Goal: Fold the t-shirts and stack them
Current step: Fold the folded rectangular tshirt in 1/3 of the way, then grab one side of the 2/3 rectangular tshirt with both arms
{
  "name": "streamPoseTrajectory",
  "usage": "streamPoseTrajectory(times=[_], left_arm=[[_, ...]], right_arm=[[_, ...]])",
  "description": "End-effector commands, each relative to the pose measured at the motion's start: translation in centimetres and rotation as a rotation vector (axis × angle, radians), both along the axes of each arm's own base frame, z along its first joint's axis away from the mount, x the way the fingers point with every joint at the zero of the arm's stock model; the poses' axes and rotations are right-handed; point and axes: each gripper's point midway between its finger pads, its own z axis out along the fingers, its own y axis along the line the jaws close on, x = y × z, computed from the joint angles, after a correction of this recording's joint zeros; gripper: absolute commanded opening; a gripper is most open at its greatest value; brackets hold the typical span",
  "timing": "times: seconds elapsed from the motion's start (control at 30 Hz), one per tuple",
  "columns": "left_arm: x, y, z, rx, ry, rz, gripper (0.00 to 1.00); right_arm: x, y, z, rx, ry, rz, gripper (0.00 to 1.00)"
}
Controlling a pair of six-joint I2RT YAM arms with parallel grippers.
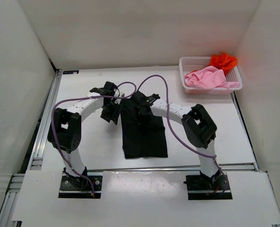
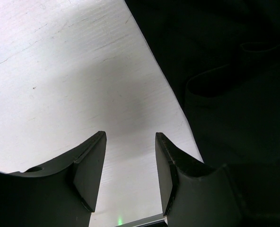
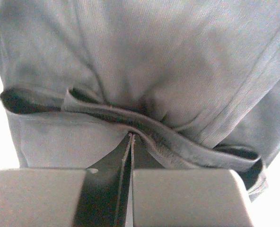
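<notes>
L arm (image 1: pixel 66 127) & R arm (image 1: pixel 199 126): elbows raised and set outward, forearms angled inward toward each other, wrists close together. L gripper (image 2: pixel 130 142): fingers apart, clear gap btwn pads. R gripper (image 3: pixel 132 138): fingers pressed together, no gap visible.

You've got bare white desk (image 1: pixel 90 146) all down the left of the flat black cloth t-shirt (image 1: pixel 144 135). Your left fingers (image 2: pixel 90 165) hang spread right over that strip, shirt edge just beside them. The right side's open too, up to the white plastic mesh basket (image 1: pixel 188 61) in the far right corner, piled with light pink cloth (image 1: pixel 204 78) and orange-red cloth (image 1: pixel 223 60). The middle's crowded: left arm (image 1: pixel 78 106) and right arm (image 1: pixel 175 111) meet over the shirt's far end, with purple cables (image 1: pixel 154 76) looping above. White walls (image 1: pixel 130 33) box in three sides.
</notes>
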Motion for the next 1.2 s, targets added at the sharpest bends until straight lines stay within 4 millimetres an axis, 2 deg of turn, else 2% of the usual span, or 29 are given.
streamPoseTrajectory(times=[0.0,0.13,0.2,0.23,0.33,0.37,0.4,0.43,0.47,0.53,0.57,0.6,0.63,0.67,0.7,0.73,0.77,0.8,0.83,0.87,0.9,0.93,0.97,1.0,1.03,1.1,1.13,1.17], left_arm=[[-0.1,-0.6,1.4,-0.048,-0.025,-0.009,0.57],[-0.9,-0.3,0.8,-0.037,0.002,-0.008,0.57],[-0.9,-0.3,0.8,-0.037,0.002,-0.008,0.57],[-1.1,-0.2,0.8,-0.034,0.01,-0.008,0.57],[-1.1,-0.3,1.1,-0.028,-0.002,-0.016,0.57],[-1.3,-0.7,1.3,-0.027,0.0,-0.027,0.57],[-1.3,-0.7,1.3,-0.027,0.0,-0.027,0.57],[-1.6,-0.9,1.6,-0.028,-0.001,-0.036,0.57],[-1.3,-1.0,1.9,-0.032,-0.013,-0.036,0.57],[-1.7,-1.2,2.5,-0.03,-0.007,-0.047,0.57],[-1.9,-1.3,3.1,-0.042,-0.013,-0.05,0.57],[-2.4,-1.7,3.6,-0.052,-0.014,-0.066,0.57],[-3.5,-2.0,3.7,-0.083,0.012,-0.076,0.57],[-5.3,-2.8,4.3,-0.12,0.017,-0.112,0.58],[-6.7,-3.4,4.5,-0.16,0.035,-0.138,0.58],[-8.5,-4.7,5.0,-0.241,0.064,-0.179,0.59],[-10.4,-5.8,6.1,-0.291,0.042,-0.238,0.61],[-12.7,-5.6,4.8,-0.302,0.089,-0.261,0.61],[-13.9,-5.8,4.5,-0.318,0.101,-0.286,0.63],[-14.4,-6.1,4.2,-0.323,0.092,-0.308,0.63],[-15.8,-6.1,3.1,-0.309,0.124,-0.332,0.63],[-16.1,-6.2,2.8,-0.307,0.127,-0.343,0.63],[-16.3,-6.3,2.2,-0.303,0.137,-0.352,0.63],[-15.8,-7.1,2.2,-0.331,0.12,-0.361,0.63],[-15.9,-7.7,2.2,-0.363,0.133,-0.371,0.63],[-15.8,-8.4,1.7,-0.42,0.186,-0.361,0.63],[-15.9,-9.0,1.7,-0.457,0.202,-0.372,0.63],[-16.6,-9.5,1.7,-0.501,0.238,-0.383,0.63]], right_arm=[[2.4,0.0,0.6,-0.04,-0.075,-0.033,0.01],[5.2,0.3,1.7,-0.047,-0.141,-0.063,0.01],[5.9,-0.1,1.4,-0.076,-0.142,-0.058,0.01],[6.4,0.0,2.0,-0.072,-0.161,-0.064,0.01],[7.5,-1.0,2.3,-0.095,-0.174,-0.087,0.01],[8.2,-1.9,3.7,-0.082,-0.187,-0.112,0.01],[7.9,-2.2,4.0,-0.082,-0.187,-0.112,0.01],[7.7,-3.4,3.8,-0.093,-0.177,-0.127,0.01],[7.9,-4.4,5.5,-0.072,-0.199,-0.149,0.01],[7.1,-5.5,6.2,-0.056,-0.184,-0.146,0.06],[6.0,-7.0,6.6,-0.048,-0.167,-0.146,0.1],[4.4,-6.7,6.6,-0.008,-0.122,-0.106,0.27],[3.6,-7.5,8.0,0.026,-0.127,-0.1,0.36],[1.6,-9.0,6.3,0.009,-0.073,-0.083,0.44],[0.4,-9.2,6.1,0.034,-0.057,-0.07,0.53],[-0.9,-9.5,7.3,0.082,-0.07,-0.058,0.57],[-2.5,-9.4,7.1,0.126,-0.036,-0.032,0.6],[-4.6,-10.3,5.1,0.126,0.009,-0.021,0.62],[-5.6,-10.4,5.9,0.174,0.001,-0.021,0.64],[-6.4,-10.7,5.5,0.2,0.019,-0.029,0.65],[-8.8,-11.3,3.7,0.212,0.088,-0.027,0.65],[-8.9,-11.1,4.1,0.275,0.074,-0.055,0.65],[-9.7,-11.1,3.6,0.299,0.091,-0.063,0.65],[-11.1,-12.1,2.0,0.296,0.133,-0.091,0.65],[-11.0,-12.0,2.2,0.334,0.122,-0.123,0.65],[-12.3,-12.6,1.0,0.356,0.158,-0.155,0.65],[-12.4,-12.2,0.8,0.383,0.165,-0.17,0.65],[-12.7,-12.1,0.8,0.4,0.171,-0.174,0.65]])
